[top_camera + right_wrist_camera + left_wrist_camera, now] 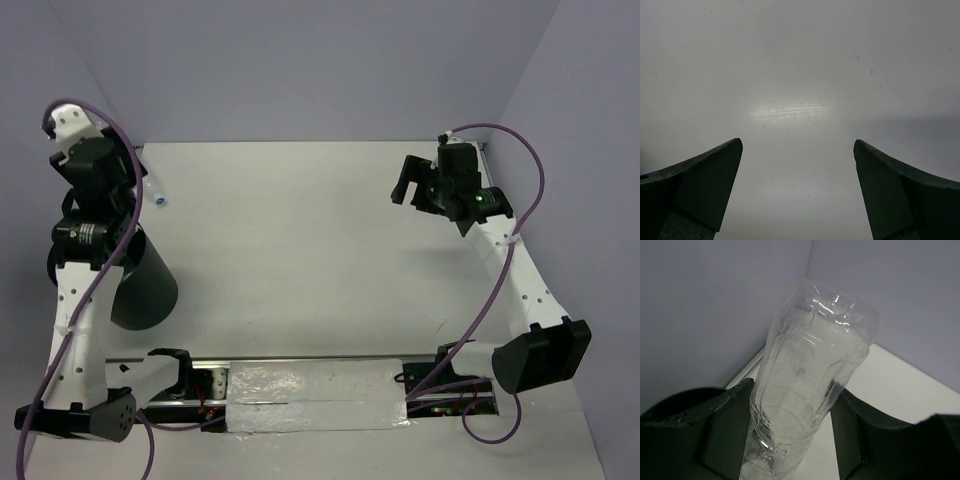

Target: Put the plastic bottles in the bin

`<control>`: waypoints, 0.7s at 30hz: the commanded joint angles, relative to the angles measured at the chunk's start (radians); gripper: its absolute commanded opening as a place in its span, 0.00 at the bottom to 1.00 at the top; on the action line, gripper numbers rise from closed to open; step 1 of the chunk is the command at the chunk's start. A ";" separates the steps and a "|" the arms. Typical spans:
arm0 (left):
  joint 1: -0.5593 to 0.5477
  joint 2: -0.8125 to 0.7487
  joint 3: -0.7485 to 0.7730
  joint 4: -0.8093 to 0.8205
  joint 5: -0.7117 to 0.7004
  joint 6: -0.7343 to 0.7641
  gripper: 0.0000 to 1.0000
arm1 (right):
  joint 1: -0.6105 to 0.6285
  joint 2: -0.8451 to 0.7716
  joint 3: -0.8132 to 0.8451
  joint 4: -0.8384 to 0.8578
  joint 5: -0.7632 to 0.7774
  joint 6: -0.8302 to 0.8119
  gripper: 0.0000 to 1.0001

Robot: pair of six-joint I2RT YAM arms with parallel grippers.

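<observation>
Your table (300, 230) was the largest thing there, white and flat between the two arms. The bin (150, 290) sat at its left side, black and tapered, with the left arm crossing in front of its upper part, so you could see only part of the rim. Your right gripper (797, 142) hung over bare table at the far right, jaws spread wide and holding nothing. Your left gripper (795, 387) was raised at the far left, just beyond the bin in the top view, its fingers (725, 425) clamped on either side of one plastic bottle (810, 370). That bottle was clear and crinkled, off the table, its base pointing away from the wrist camera.
</observation>
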 commanded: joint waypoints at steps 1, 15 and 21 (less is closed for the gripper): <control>0.016 -0.083 -0.108 0.065 -0.074 -0.087 0.55 | 0.007 -0.043 -0.002 0.023 -0.004 -0.002 1.00; 0.023 -0.322 -0.396 0.048 -0.285 -0.317 0.76 | 0.007 -0.066 -0.045 0.031 -0.029 -0.008 1.00; 0.025 -0.356 -0.403 0.044 -0.346 -0.319 0.99 | 0.009 -0.066 -0.053 0.035 -0.032 -0.007 1.00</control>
